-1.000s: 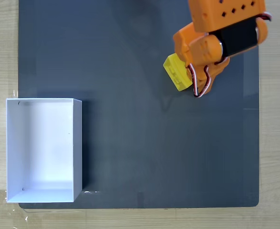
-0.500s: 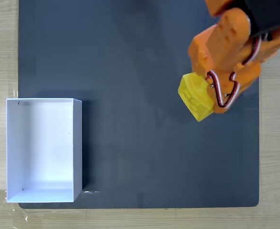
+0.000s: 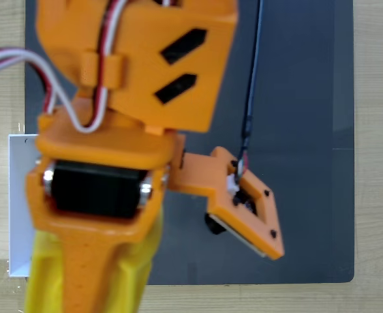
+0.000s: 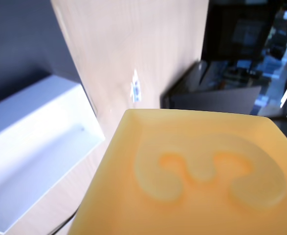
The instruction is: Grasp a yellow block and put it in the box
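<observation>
Orange arm [image 3: 132,78] fills the upper left and centre of the fixed view, stretching down toward the bottom left, with its wrist motor at centre left and a camera mount [image 3: 246,208] jutting to the right. Beneath lie the dark mat [image 3: 302,98] and the wooden table [image 3: 377,195]. White box [image 3: 18,215] peeks out at the left edge behind the arm; in the wrist view it sits at lower left [image 4: 31,147]. Pincer [image 3: 90,283] points to the bottom left, clenched around the yellow block [image 3: 44,274], which flanks its finger on both sides. In the wrist view the block's embossed face [image 4: 197,181] fills the lower right.
</observation>
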Robot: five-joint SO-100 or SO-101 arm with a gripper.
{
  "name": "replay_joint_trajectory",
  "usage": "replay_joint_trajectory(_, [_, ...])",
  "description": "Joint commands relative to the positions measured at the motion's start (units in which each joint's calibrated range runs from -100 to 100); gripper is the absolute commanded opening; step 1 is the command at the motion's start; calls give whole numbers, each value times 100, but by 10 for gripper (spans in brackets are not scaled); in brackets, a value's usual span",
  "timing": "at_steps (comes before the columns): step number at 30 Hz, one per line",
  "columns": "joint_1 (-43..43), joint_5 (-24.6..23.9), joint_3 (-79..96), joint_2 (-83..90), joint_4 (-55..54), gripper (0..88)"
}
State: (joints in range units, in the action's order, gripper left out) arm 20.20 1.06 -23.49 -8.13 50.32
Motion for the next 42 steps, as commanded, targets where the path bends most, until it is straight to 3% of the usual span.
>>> replay_joint_trajectory(1, [606,-16,-62,-348,-495,192])
replay_joint_trajectory(22, [1086,235,-80,-2204,-443,201])
replay_joint_trajectory(31, [1221,346,-71,-2331,-434,364])
replay_joint_trajectory(42, [1179,403,-71,-2271,-425,374])
